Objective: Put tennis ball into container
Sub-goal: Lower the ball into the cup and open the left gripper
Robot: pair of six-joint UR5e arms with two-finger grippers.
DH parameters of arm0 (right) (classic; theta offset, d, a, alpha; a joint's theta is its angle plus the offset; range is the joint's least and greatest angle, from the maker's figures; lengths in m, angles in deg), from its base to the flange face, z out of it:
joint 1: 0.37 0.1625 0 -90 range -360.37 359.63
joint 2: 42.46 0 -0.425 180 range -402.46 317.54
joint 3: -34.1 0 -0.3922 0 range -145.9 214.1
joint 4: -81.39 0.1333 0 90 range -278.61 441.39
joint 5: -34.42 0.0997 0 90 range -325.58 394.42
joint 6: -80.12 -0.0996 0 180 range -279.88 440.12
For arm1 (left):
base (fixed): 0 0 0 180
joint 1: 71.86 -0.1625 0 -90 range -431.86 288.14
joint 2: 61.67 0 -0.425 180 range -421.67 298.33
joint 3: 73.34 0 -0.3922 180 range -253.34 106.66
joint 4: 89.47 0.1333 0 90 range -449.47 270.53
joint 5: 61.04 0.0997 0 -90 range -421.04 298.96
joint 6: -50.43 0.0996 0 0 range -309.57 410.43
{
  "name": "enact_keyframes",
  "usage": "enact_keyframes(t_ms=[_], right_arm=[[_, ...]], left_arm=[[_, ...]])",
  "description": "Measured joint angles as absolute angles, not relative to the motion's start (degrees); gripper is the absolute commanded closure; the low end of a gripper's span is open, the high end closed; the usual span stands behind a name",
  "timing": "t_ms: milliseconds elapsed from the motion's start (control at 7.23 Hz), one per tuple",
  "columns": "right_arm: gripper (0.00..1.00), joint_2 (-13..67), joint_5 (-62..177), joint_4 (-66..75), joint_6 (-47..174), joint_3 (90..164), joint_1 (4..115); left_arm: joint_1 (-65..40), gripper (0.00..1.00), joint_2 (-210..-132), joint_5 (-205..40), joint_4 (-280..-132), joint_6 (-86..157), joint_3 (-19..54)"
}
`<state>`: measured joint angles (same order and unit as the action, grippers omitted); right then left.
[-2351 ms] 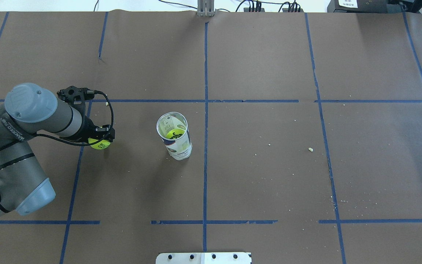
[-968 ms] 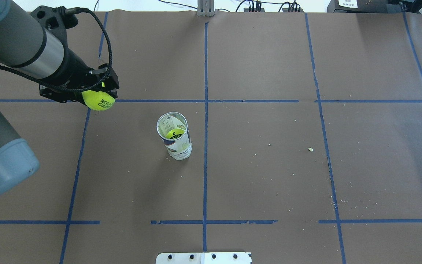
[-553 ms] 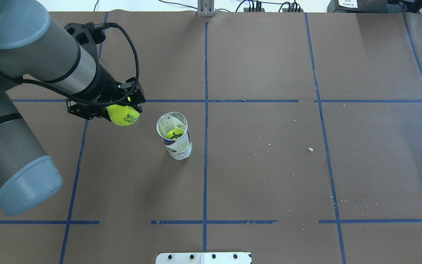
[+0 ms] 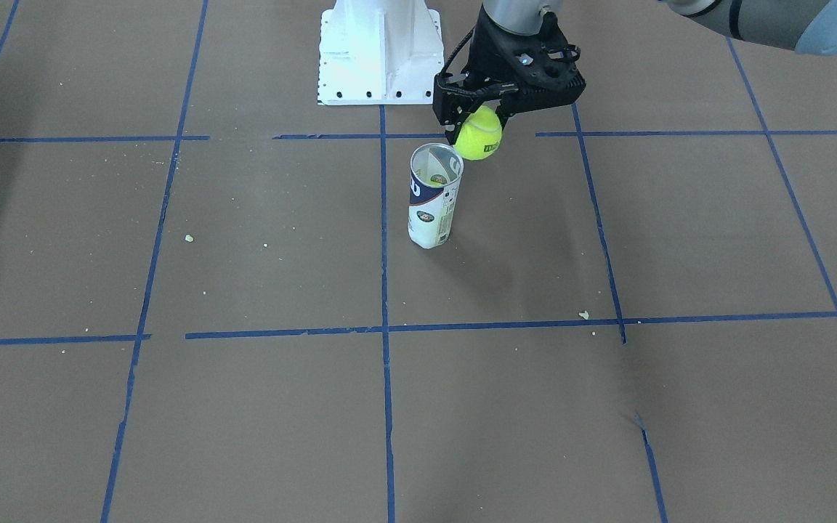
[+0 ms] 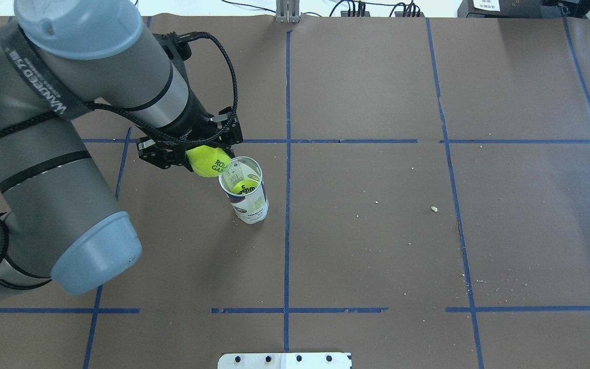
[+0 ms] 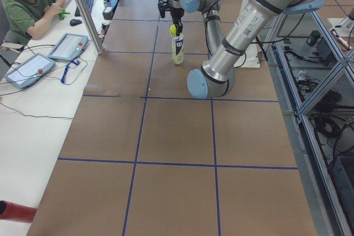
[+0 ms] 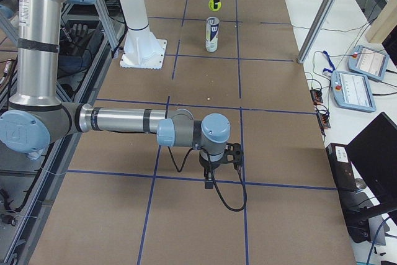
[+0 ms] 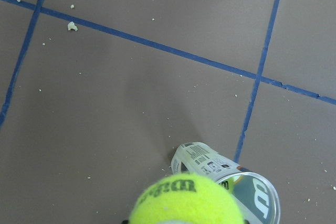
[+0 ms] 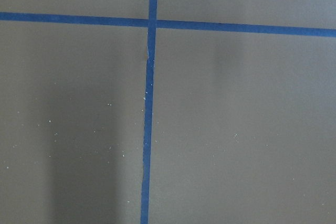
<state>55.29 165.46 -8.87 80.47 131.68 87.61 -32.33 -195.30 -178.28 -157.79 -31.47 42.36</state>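
Note:
My left gripper [image 5: 200, 154] is shut on a yellow-green tennis ball [image 5: 209, 161] with dark print, held in the air. The ball [image 4: 479, 133] hangs just beside and above the open rim of the container [image 5: 248, 199], a clear tube with a white and navy label standing upright [image 4: 429, 203]. A second yellow ball [image 5: 245, 187] lies inside the tube. In the left wrist view the held ball [image 8: 186, 200] fills the bottom edge, with the tube [image 8: 231, 174] right beneath it. My right gripper [image 7: 220, 167] hovers low over the table far from the tube; it is empty, but I cannot tell whether it is open or closed.
The white metal pedestal [image 4: 381, 51] stands behind the tube on the robot's side. Blue tape lines and small crumbs [image 4: 584, 314] mark the brown paper. An operator [image 6: 30, 4] sits at a side desk with tablets [image 6: 69, 45].
The left arm has lifted the ball off the table at the left and carried it rightward to the tube's rim. The tube has not moved.

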Motion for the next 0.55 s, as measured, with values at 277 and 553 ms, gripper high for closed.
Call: enact_keyframes(t_ms=[277, 553], right_arm=[[0.0, 55.28, 165.46, -8.87, 80.47, 131.7, 87.61], [0.0, 55.27, 165.46, -8.87, 80.47, 131.7, 87.61]], left_arm=[[-33.03, 0.9, -198.79, -177.73, -157.84, -32.67, 38.31], [-33.77, 0.88, -199.54, -177.53, -157.92, -32.86, 36.72]])
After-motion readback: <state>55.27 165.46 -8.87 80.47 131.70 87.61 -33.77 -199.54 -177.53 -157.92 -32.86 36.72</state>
